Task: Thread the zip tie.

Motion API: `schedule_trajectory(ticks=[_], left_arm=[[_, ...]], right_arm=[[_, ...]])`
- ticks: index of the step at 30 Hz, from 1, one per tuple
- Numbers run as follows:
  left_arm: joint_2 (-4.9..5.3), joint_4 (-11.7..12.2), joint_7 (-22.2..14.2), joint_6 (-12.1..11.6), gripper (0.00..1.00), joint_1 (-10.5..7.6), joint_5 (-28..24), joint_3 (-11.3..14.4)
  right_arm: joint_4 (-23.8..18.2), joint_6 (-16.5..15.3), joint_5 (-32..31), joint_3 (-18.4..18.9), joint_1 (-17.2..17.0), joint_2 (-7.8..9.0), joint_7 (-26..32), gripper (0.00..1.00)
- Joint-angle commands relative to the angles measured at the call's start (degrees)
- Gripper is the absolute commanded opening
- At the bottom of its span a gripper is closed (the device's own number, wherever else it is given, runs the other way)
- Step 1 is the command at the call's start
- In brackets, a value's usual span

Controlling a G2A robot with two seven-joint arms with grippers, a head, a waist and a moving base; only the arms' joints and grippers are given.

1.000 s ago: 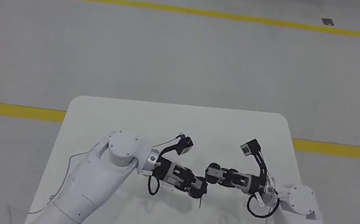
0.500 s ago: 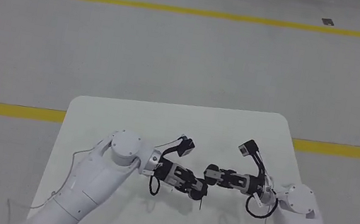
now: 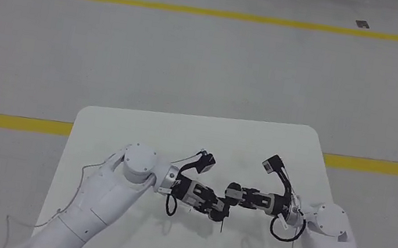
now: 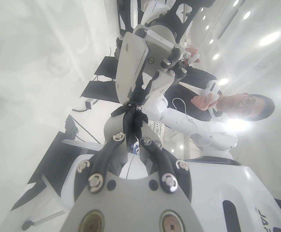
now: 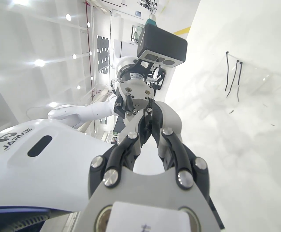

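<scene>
left gripper (image 3: 221, 209): we see it over the near middle of the table (image 3: 141, 138), tip to tip with the other gripper. Its fingers are clamped together on the zip tie (image 3: 223, 223).
right gripper (image 3: 233, 192): it faces the left one head-on, and its fingers are also pinched closed at the same spot.
zip tie: we see a thin dark strip caught where the two grippers meet, its free end hanging down toward the table. It seems that each gripper has one end, but from the wrist views we cannot tell which.
spare ties (image 5: 232, 78): three black ones lie flat on the table, side by side, well apart from both grippers.
</scene>
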Motion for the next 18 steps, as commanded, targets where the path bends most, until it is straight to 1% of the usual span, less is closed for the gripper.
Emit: schedule_trajectory(ticks=[1,3,4,16,17,18], left_arm=[[0.16,0.02,0.23,-0.07,0.00,-0.11,-0.32,0.24],[0.34,0.05,0.50,-0.21,0.00,-0.21,-0.72,0.52],[0.42,0.06,0.60,-0.25,0.00,-0.27,-0.86,0.64],[1.46,0.12,1.97,-0.55,0.00,-0.94,-2.46,2.06],[1.53,0.10,2.25,-0.63,0.16,-0.91,-2.77,2.09],[1.59,0.06,2.46,-0.73,0.49,-0.90,-2.98,2.18]], right_arm=[[-0.08,0.00,-0.09,-0.01,-0.06,-0.01,0.00,0.11],[-0.17,0.00,-0.23,-0.06,-0.16,-0.01,0.00,0.05],[-0.18,0.00,-0.30,-0.08,-0.17,-0.01,0.00,0.00],[-0.23,0.00,-0.55,0.44,-0.36,-0.34,-0.37,0.00],[-0.19,0.00,-0.44,0.60,-0.45,-0.39,-0.78,0.00],[-0.24,0.00,-0.48,0.68,-0.53,-0.44,-0.95,0.00]])
